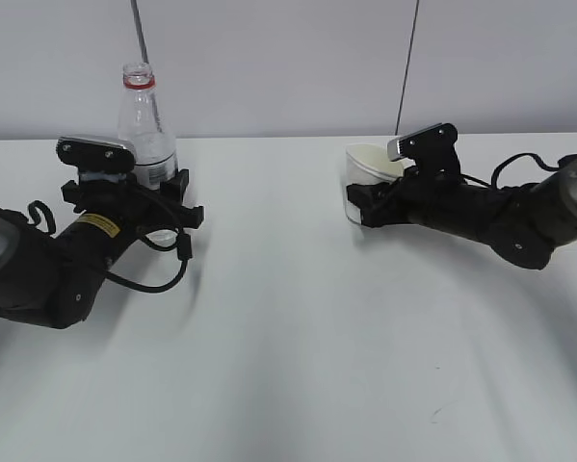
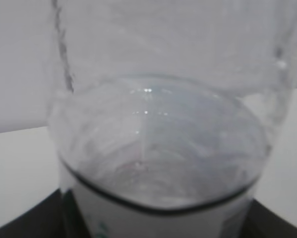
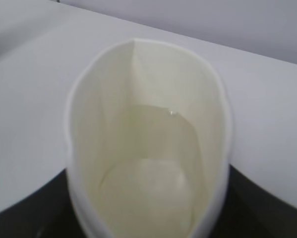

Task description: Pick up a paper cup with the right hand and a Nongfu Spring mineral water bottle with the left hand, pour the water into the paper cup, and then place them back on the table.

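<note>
Clear mineral water bottle [image 2: 158, 139] fills the frame, very close and blurred. Water surface visible inside as a broad oval; white label edge at the bottom. Dark gripper parts at both lower corners. White tabletop [image 2: 19, 173] behind; pale wall beyond.

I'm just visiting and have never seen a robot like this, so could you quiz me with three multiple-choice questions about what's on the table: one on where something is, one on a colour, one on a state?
1. Where does the water bottle stand?
A. left side
B. right side
C. front edge

2. What colour is the bottle's neck ring?
A. blue
B. red
C. green

3. What shape is the paper cup rim in?
A. perfectly round
B. torn open
C. squeezed oval

Answers: 1 A, it stands by the left hand in the exterior view. 2 B, a red band circles the neck. 3 C, the right wrist view shows the rim pressed narrow in the right hand.
</note>
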{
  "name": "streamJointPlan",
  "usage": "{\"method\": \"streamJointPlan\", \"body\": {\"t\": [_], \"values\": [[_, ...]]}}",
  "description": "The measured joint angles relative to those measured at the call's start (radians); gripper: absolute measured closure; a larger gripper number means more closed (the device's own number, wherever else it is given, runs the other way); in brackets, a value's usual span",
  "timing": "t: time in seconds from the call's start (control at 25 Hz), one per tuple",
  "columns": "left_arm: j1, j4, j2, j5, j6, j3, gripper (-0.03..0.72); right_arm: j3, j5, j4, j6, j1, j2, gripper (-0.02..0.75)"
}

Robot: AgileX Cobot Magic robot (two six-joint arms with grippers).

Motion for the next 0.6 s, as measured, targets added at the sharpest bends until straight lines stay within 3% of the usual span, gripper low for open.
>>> {"method": "streamJointPlan", "body": {"t": [0.44,0.6], "values": [[0.0,0.002,0.0,0.0,0.0,0.0,0.28,0.0,-0.002,0.0,-0.001,0.0,0.0,0.287],[0.0,0.002,0.0,0.0,0.0,0.0,0.28,0.0,-0.004,0.0,-0.001,0.0,0.0,0.234]]}}
